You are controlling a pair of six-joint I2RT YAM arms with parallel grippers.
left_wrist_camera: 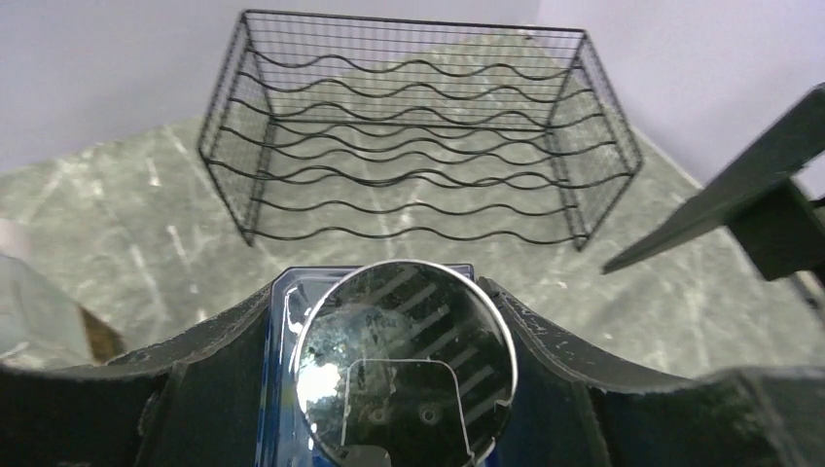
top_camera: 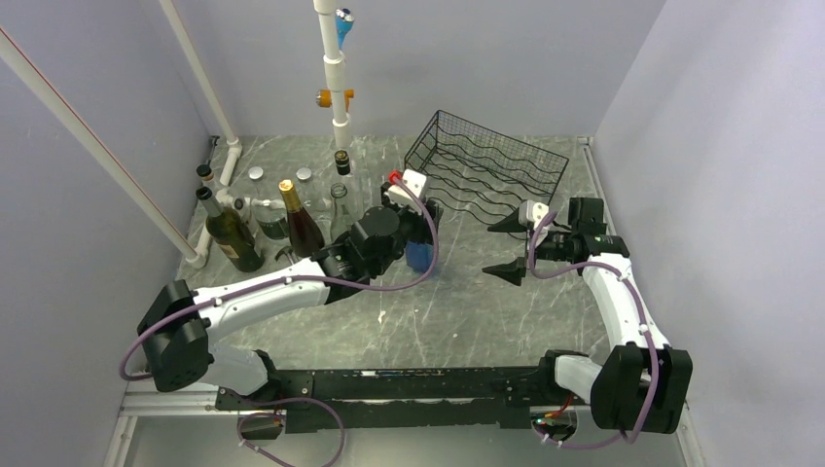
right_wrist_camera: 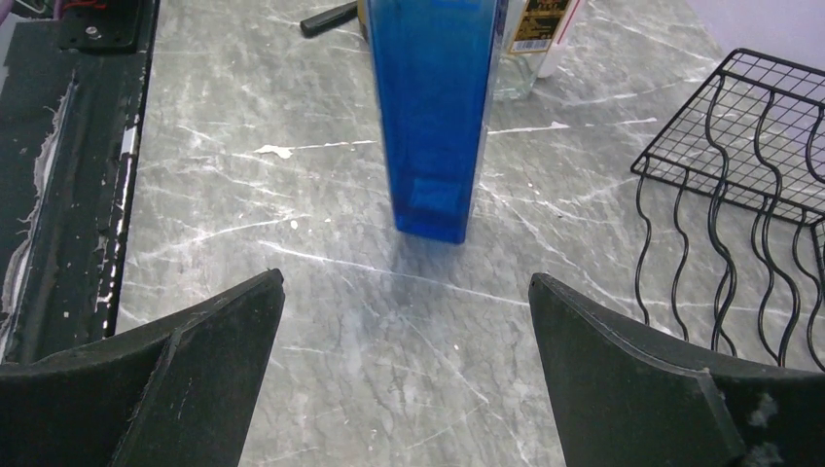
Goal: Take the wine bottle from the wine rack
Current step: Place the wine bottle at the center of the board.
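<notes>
Past a cluster of spare bottles (top_camera: 243,219) at the left of the table (right_wrist_camera: 243,146), the left pincer (left_wrist_camera: 379,292) is closed around the shoulders of a square blue wine bottle (right_wrist_camera: 428,117). The bottle is held upright above the marbled top, just in front of the black wire wine rack (left_wrist_camera: 409,175) (its wavy rows bare). At right, the right pincer (right_wrist_camera: 405,280) gapes wide, holding nothing. The glass looks rigid, slick, breakable and probably weighty. Its flat sides below the mirrored cap (left_wrist_camera: 404,360) seem the surest purchase.
</notes>
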